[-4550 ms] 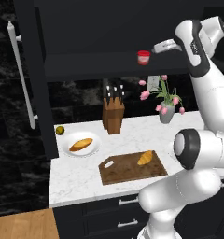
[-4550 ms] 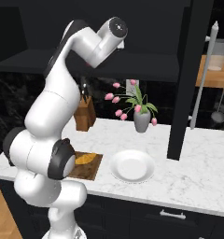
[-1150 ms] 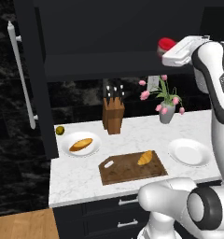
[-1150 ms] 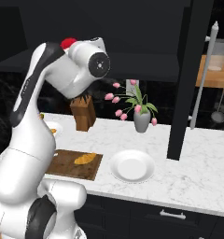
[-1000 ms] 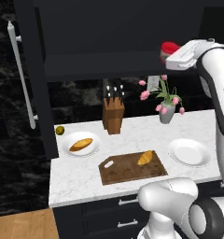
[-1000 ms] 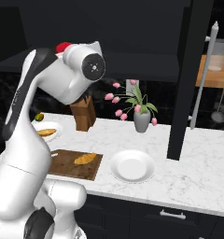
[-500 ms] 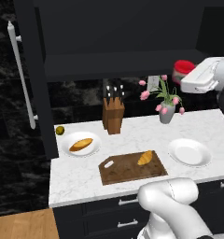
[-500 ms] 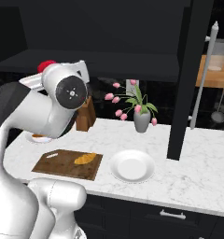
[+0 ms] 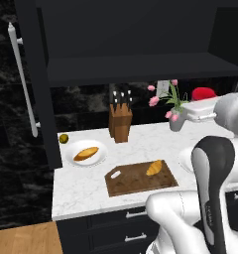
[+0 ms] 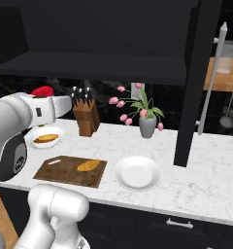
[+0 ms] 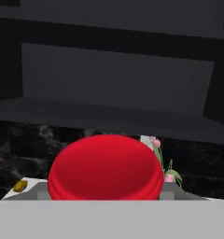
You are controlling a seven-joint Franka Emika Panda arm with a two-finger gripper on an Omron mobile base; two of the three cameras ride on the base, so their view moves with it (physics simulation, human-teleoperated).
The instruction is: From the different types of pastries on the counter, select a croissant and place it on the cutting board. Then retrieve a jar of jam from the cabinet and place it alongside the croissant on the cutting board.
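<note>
I'm carrying the red-lidded squat jam jar (image 11: 104,168), fingers clamping it. Lowering gently, level, toward the dark brown wooden board (image 9: 141,177) below, landing beside the golden croissant (image 9: 153,167).

Red-lidded jar of jam (image 11: 104,168) close up between the jaws, dark cabinet (image 11: 114,79) shelf behind.

Kitchen: marble counter (image 9: 86,171), knife block (image 9: 120,123), cabinet (image 9: 126,44).
</note>
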